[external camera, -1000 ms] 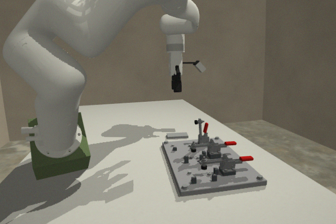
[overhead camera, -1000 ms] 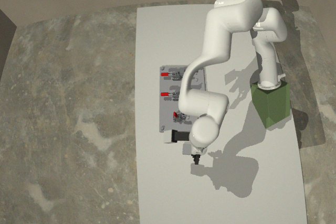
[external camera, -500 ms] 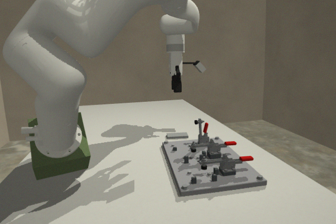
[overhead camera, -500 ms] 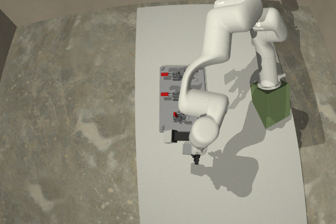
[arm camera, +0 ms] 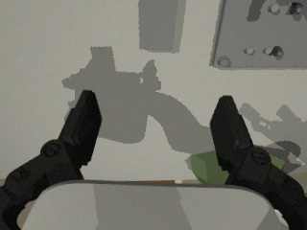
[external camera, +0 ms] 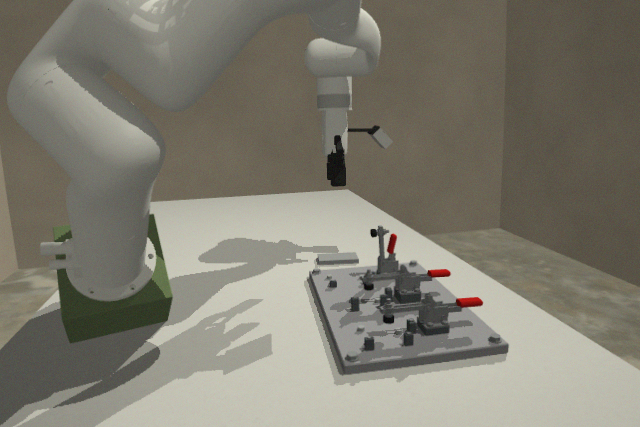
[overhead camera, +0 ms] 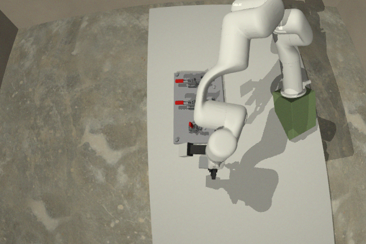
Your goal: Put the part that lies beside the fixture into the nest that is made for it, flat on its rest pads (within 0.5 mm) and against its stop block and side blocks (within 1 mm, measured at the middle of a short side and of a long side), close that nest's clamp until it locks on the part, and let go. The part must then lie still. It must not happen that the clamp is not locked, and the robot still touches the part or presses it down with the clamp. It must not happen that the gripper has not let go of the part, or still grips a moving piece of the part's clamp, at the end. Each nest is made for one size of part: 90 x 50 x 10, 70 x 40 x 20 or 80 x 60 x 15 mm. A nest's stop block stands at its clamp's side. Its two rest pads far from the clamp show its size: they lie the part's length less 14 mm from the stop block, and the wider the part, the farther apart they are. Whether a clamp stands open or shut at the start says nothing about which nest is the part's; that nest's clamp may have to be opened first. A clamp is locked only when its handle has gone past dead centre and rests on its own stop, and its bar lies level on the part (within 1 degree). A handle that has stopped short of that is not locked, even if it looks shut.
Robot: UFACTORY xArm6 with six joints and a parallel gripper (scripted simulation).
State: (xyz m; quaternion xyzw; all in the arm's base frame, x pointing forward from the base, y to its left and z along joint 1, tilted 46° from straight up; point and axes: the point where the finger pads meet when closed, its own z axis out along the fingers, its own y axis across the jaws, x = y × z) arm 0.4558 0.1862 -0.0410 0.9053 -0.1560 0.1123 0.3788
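The part (external camera: 337, 258) (arm camera: 162, 24) is a flat grey slab lying on the white table beside the near end of the fixture plate (overhead camera: 180, 117) (external camera: 439, 355) (arm camera: 240, 43). In the overhead view the part (overhead camera: 202, 163) is half hidden under my wrist. The fixture holds three nests with red-handled clamps. One handle (external camera: 392, 242) (overhead camera: 191, 124), at the part's end, stands upright and open. The other two handles (external camera: 438, 273) (external camera: 469, 301) lie level. My gripper (overhead camera: 213, 173) (external camera: 336, 169) (arm camera: 156, 106) is open and empty, pointing down high above the table, a little off from the part.
The arm's green base block (overhead camera: 295, 114) (external camera: 113, 308) (arm camera: 211, 168) stands on the table's far side from the fixture. A small camera on a bracket (external camera: 381, 136) sticks out beside the wrist. The table edge runs close along the fixture's outer side.
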